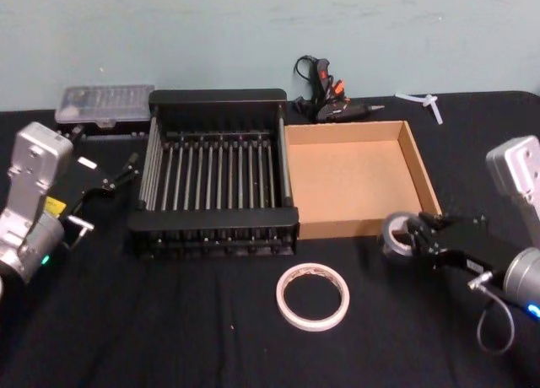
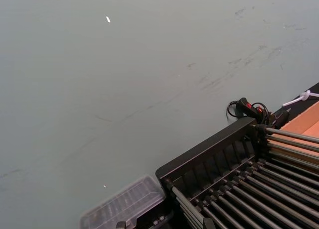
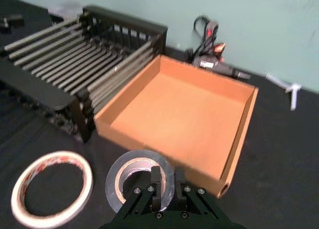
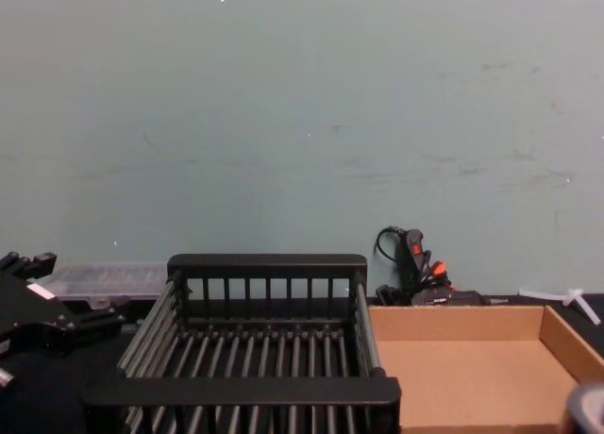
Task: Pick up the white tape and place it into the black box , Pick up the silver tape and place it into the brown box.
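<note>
Here, at far left, the robot's left gripper (image 1: 118, 179) hangs parked beside the black box (image 1: 215, 97), fingers apart and carrying nothing; a clear plastic case (image 1: 105, 105) sits behind it by the wall. The black box is empty, its barred floor bare. Butted against its right wall is the brown box (image 1: 419, 167), also empty, w/ a glue gun (image 1: 331, 101) behind and a small white plastic piece (image 1: 424, 103) farther right. In front, on the black tablecloth (image 1: 169, 320), the white tape (image 1: 313, 296) lies flat, near both boxes but inside neither.

At right, the right gripper (image 1: 415, 236) is clamped on the silver tape (image 1: 396, 234): in the wrist view one finger (image 3: 156, 181) sits inside the core, the other outside the wall, the roll standing on edge just off the brown box's near corner.

Risks, as a judgement: the pinch takes just one wall of a thick roll, so it could swing or slip during the carry; the roll is low next to the cardboard rim, so moving across w/o lifting first may snag or shove the light tray. A release too near the rim could let it roll out.

Unclear: whether the roll is clear of the cloth. The chest view catches just a sliver of the roll at the lower right edge. Red print on the white ring's core is illegible.
</note>
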{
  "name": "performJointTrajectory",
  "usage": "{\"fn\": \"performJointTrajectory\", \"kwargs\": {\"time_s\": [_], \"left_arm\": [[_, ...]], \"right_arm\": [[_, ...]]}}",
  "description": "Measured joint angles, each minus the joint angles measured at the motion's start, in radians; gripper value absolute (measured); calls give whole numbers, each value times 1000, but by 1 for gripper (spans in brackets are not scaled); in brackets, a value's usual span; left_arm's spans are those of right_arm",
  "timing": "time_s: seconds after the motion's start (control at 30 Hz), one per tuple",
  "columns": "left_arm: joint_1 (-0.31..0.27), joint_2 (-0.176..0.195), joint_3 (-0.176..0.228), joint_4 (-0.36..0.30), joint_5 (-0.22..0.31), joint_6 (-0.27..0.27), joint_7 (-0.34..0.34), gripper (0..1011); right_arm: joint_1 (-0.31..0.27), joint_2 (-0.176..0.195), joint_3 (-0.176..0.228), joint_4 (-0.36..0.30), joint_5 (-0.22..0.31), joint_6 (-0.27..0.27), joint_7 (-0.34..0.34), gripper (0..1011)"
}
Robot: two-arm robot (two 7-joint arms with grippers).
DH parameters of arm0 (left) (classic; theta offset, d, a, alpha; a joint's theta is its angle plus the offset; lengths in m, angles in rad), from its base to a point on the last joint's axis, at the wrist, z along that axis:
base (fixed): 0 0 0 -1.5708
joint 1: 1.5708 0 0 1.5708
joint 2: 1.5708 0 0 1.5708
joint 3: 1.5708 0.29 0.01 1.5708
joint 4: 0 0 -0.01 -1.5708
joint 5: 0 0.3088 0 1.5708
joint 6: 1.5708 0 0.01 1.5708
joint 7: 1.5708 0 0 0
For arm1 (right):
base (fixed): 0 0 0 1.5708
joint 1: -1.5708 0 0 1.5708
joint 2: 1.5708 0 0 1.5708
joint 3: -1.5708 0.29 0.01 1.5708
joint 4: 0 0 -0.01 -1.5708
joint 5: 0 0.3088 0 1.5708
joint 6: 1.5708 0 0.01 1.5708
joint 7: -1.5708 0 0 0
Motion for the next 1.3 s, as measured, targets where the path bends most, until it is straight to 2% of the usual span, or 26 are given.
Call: {"fn": "performJointTrajectory", "kwargs": {"time_s": [0.33, 0.63, 0.77, 0.9, 1.2, 1.3], "left_arm": [[0, 0, 0, 0, 0, 0, 0, 1001], [0, 0, 0, 0, 0, 0, 0, 1001], [0, 0, 0, 0, 0, 0, 0, 1001], [0, 0, 0, 0, 0, 0, 0, 1001], [0, 0, 0, 0, 0, 0, 0, 1001], [0, 0, 0, 0, 0, 0, 0, 1001]], "right_arm": [[75, -25, 2, 32, -43, -35, 2, 161], [174, -69, -21, 113, -104, -77, -1, 161], [219, -95, -34, 163, -137, -117, -10, 161], [264, -129, -48, 233, -178, -187, -25, 160], [333, -185, -76, 374, -257, -318, -44, 161], [349, -198, -85, 409, -277, -343, -48, 160]]}}
